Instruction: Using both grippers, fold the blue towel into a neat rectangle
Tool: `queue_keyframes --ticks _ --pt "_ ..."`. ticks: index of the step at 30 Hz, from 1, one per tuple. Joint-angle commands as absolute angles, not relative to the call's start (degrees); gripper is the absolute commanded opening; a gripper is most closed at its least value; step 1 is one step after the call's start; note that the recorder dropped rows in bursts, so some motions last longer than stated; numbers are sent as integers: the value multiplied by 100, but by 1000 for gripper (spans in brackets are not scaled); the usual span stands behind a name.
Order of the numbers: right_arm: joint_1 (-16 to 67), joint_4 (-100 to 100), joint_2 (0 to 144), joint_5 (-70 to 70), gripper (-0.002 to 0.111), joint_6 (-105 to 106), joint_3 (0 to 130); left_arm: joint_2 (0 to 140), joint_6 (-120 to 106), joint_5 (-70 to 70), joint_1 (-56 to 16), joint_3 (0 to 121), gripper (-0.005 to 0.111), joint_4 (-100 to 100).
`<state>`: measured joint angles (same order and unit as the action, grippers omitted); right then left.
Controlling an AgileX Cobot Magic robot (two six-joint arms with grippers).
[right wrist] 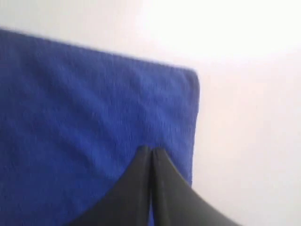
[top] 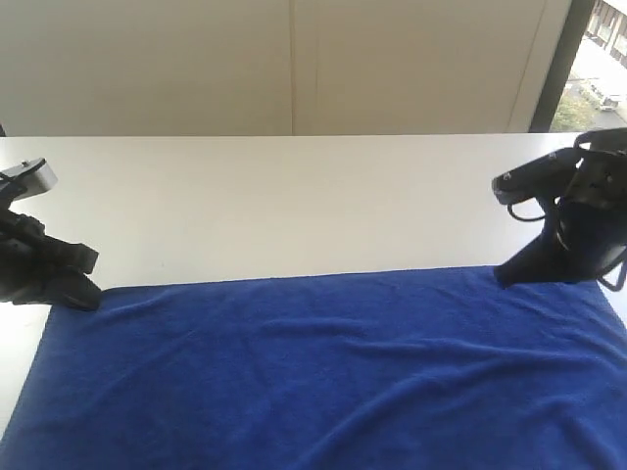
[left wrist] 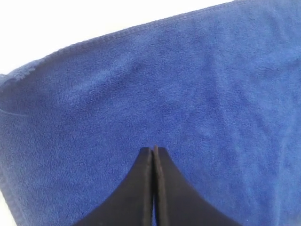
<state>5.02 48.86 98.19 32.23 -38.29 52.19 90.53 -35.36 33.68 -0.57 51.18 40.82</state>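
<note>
The blue towel (top: 313, 372) lies spread flat over the near part of the white table (top: 294, 196), with light wrinkles. My left gripper (top: 88, 294) hovers near the towel's far left corner. In the left wrist view its jaws (left wrist: 154, 149) are pressed together over the plush towel (left wrist: 188, 84), with no cloth visible between them. My right gripper (top: 505, 279) moves above the towel's far edge near its right corner. In the right wrist view that gripper (right wrist: 151, 149) is shut over the towel (right wrist: 84, 103), and the flat corner shows just beyond the tips.
Bare white tabletop stretches behind the towel up to a pale wall (top: 294, 59). A window (top: 598, 59) shows at the far right. The towel runs past the bottom and right of the exterior view. Loose black cables (top: 568, 211) hang on the right arm.
</note>
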Motion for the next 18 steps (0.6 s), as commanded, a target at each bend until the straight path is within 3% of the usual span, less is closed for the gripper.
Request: queue_keyframes --ticks 1,9,18 --pt "213 4685 10080 3051 0 -3453 5749 9393 -3909 3286 -76 5249 0 4315" --pt "-565 2713 10959 3060 0 -1162 6547 9685 -3977 2901 -76 5541 0 3941" --pt "-865 2702 11458 2809 0 -1028 6621 10004 -3976 2500 -76 5541 0 3890"
